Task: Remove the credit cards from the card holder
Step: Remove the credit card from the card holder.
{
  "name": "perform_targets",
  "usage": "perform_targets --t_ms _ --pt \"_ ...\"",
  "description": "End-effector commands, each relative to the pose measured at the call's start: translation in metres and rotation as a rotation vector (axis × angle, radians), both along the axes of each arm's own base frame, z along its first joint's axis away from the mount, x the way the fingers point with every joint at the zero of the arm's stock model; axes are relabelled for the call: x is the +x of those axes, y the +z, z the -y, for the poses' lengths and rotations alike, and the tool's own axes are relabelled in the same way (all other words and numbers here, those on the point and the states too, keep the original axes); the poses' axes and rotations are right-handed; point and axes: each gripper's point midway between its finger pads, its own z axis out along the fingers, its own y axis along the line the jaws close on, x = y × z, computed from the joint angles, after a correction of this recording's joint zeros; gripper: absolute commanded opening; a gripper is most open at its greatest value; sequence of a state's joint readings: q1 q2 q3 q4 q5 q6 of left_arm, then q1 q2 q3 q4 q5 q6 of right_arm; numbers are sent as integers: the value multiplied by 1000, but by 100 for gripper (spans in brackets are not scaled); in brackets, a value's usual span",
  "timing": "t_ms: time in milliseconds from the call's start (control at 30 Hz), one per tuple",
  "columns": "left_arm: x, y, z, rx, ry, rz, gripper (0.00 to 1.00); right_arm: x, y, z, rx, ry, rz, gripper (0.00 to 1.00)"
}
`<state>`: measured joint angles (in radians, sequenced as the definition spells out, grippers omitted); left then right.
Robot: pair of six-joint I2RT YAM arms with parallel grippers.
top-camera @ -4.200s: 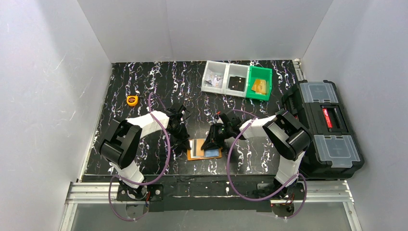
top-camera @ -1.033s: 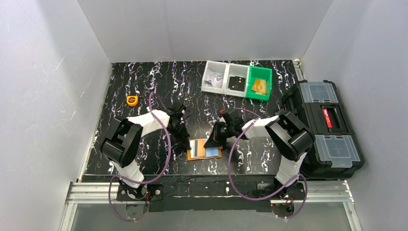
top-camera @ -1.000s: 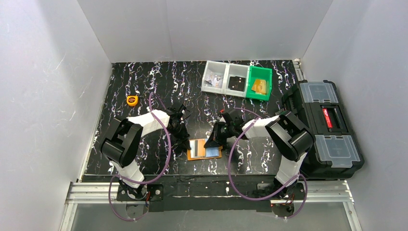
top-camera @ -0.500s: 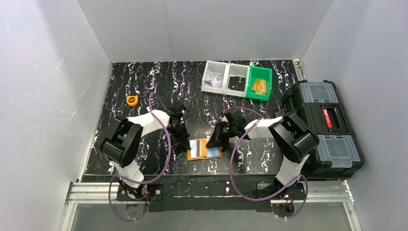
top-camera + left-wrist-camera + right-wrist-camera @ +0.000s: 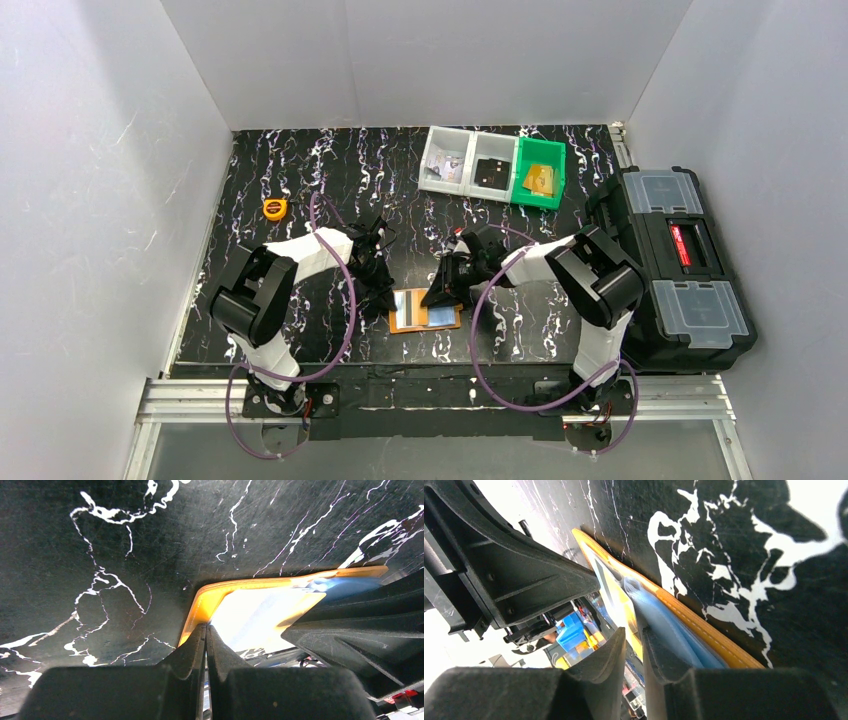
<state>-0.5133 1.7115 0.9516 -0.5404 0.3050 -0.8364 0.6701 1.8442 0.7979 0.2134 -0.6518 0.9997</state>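
The orange card holder (image 5: 440, 318) lies open on the black marbled table between my two arms. My left gripper (image 5: 384, 296) is shut on its left edge; in the left wrist view the fingertips (image 5: 205, 627) pinch the orange rim of the holder (image 5: 210, 591), with a whitish card (image 5: 260, 617) inside it. My right gripper (image 5: 440, 294) is at the holder's upper right part. In the right wrist view its jaws (image 5: 634, 636) stand almost closed on the edge of a thin pale credit card (image 5: 610, 591), beside a pale blue card (image 5: 669, 627) in the holder (image 5: 704, 625).
A yellow-orange tape measure (image 5: 275, 208) lies at the back left. Two clear bins and a green bin (image 5: 492, 165) stand at the back. A black toolbox (image 5: 680, 270) fills the right side. White walls enclose the table.
My right gripper has shifted slightly left over the holder. The blue card still shows on the holder's right half. The left gripper has held still.
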Motion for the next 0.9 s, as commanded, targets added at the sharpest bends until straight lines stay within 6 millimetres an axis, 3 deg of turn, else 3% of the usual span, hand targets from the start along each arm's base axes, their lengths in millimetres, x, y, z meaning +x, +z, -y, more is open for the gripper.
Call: perform_targets --t_ms 0,200,333,867 --pt "-31 -41 -42 218 -36 -96 0 1 -13 0 -44 -7 -12 25" --pt "-32 -41 -43 222 -37 -97 0 -1 -17 6 -68 -24 -5 8" --pt "-33 -41 -44 225 -36 -95 0 -2 -15 15 -101 -34 22 2" --pt "-30 -35 -44 224 -35 -80 0 -1 0 47 -193 -58 99 1"
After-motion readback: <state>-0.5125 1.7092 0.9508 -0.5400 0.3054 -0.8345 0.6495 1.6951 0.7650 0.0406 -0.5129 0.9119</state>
